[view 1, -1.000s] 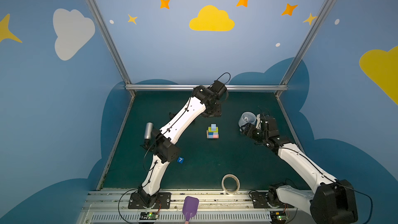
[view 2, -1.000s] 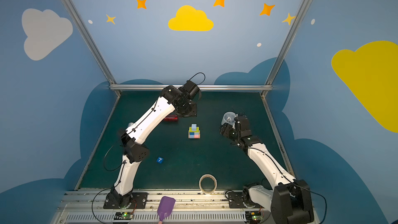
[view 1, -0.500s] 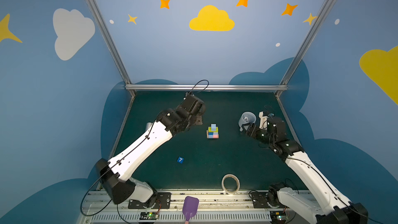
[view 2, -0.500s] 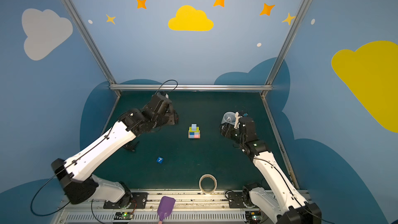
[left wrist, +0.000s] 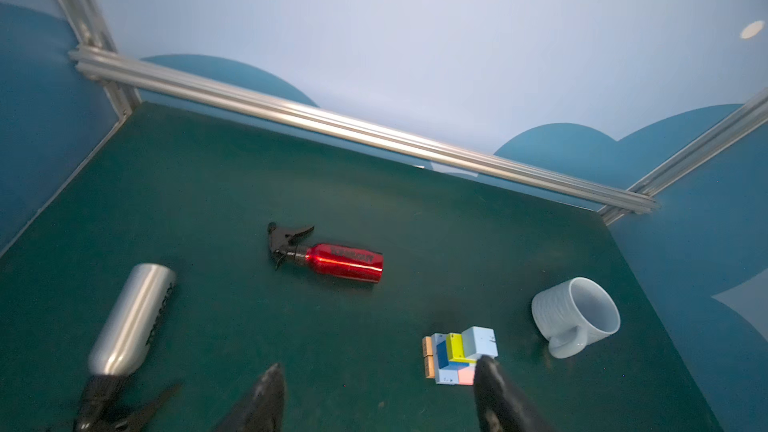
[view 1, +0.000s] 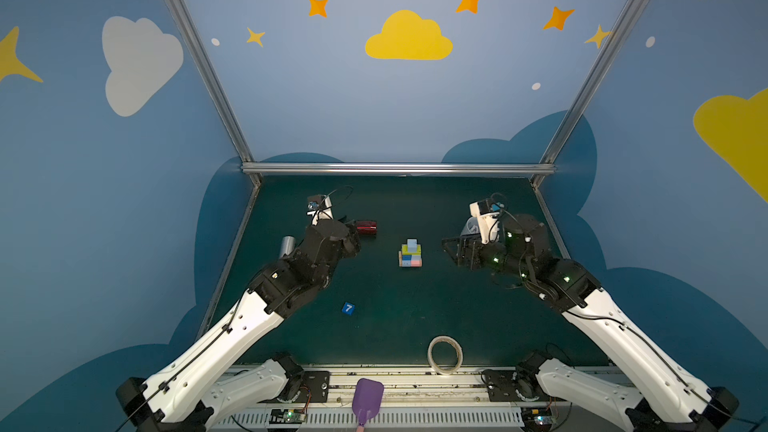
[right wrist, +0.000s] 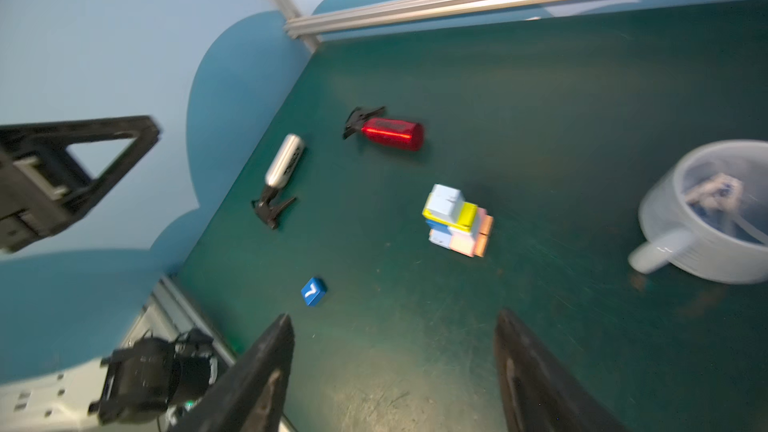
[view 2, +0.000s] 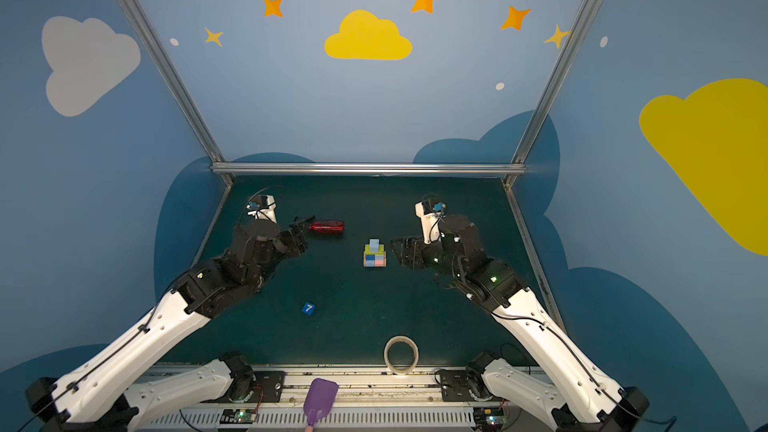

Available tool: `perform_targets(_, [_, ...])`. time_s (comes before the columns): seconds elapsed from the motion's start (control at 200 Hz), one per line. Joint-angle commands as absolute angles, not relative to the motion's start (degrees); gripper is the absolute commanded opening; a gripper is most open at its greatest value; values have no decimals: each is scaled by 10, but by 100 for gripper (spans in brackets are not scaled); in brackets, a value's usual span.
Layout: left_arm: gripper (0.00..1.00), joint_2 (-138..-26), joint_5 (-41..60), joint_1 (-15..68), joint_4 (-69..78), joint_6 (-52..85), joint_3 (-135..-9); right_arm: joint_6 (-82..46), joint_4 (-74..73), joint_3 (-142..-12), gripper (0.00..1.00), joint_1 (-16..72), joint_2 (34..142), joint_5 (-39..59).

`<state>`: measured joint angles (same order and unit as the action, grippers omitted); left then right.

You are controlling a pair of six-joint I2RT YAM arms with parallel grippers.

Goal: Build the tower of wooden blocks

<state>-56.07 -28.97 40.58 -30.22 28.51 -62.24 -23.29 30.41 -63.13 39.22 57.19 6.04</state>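
The wood block tower is standing mid-table, topped by a light-blue cube. The blue "7" cube is lying apart, nearer and left, seemingly waiting for stacking. Left gripper and right gripper are gaping wide, holding nothing. The right arm is hiding most of the mug.

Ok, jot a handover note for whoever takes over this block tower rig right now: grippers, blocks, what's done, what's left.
Left gripper: open, empty, near the red spray bottle.
Right gripper: open, empty, right of the wood block tower.
Tower: mid-table, several layers, light-blue cube on top.
Blue "7" cube: alone on the mat, front left of the tower.
Done: every block in view but one is stacked.
Left: probably place the "7" cube on top.
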Motion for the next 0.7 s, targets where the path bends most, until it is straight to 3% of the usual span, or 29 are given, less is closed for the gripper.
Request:
perform_targets(0.0, [73, -516, -327, 403, -249, 286, -577, -173, 374, -672, 74, 456, 618, 32])
perform_targets(0.305, [78, -401, -411, 397, -284, 285, -506, -96, 506, -814, 74, 635, 820, -39])
perform_targets(0.691, [80, -255, -486, 385, -342, 293, -457, -56, 534, -923, 74, 680, 1018, 20])
